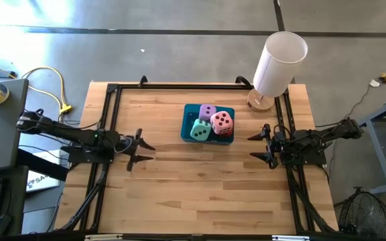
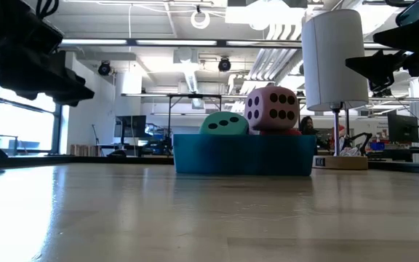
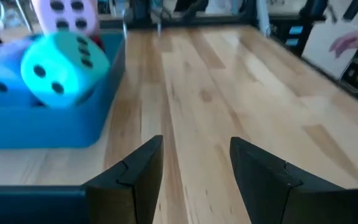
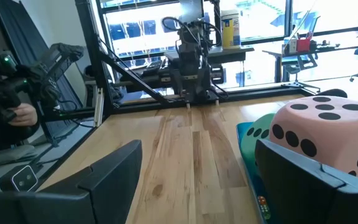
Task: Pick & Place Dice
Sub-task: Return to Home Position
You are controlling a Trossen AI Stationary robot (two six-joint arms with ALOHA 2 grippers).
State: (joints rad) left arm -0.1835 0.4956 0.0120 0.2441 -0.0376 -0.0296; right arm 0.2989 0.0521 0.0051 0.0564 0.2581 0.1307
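Here, dice (image 1: 208,112) heaped in teal tray (image 1: 186,120), pink die (image 1: 222,121) tilted uppermost.

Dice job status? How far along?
Done: soft pink die, mint green die, lilac die and red die all sit in the teal rectangular tray. In hand: nothing; left gripper and right gripper are open, empty. Left: no die lies outside it.

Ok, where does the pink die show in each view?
High view: pink die in the teal tray, right side.
Low view: pink die topmost, right of the mint die.
Left wrist view: pink die behind the mint die.
Right wrist view: pink die nearest, large.
Shared landmark: the teal tray.
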